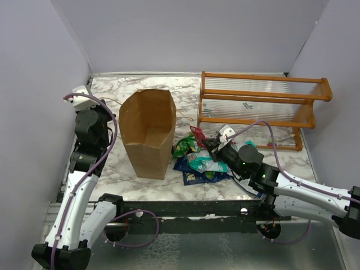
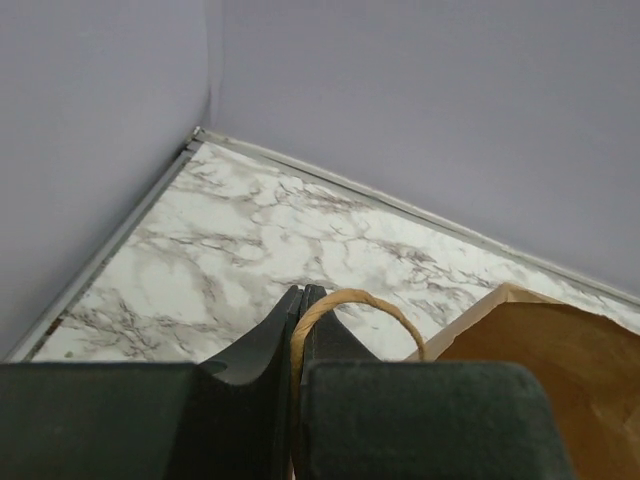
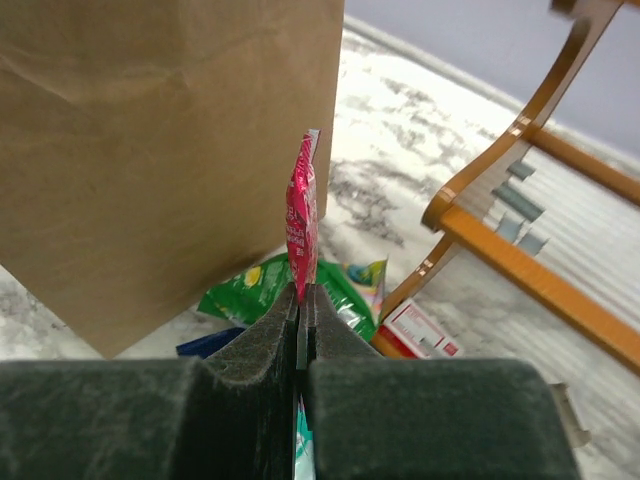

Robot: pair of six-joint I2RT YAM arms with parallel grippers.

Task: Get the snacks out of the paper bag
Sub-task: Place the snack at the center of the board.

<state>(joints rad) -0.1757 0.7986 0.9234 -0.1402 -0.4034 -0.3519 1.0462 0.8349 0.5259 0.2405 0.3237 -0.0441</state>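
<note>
The brown paper bag [image 1: 147,132] stands upright and open at centre-left; it also shows in the right wrist view [image 3: 170,130] and the left wrist view [image 2: 540,350]. My left gripper [image 2: 301,292] is shut on the bag's twisted-paper handle loop [image 2: 360,297], left of the bag [image 1: 106,112]. My right gripper [image 3: 302,290] is shut on a pink-red packet [image 3: 300,215], held edge-up just right of the bag [image 1: 197,134]. Green [image 3: 245,290], teal and dark blue [image 3: 210,343] packets lie in a pile [image 1: 199,163] on the table under it.
An orange-brown wooden slatted rack [image 1: 259,107] stands at the back right, its foot close to my right gripper [image 3: 520,250], with a small red-and-white packet [image 3: 420,330] by it. Grey walls close in the marble table [image 2: 250,240] at left, back and right.
</note>
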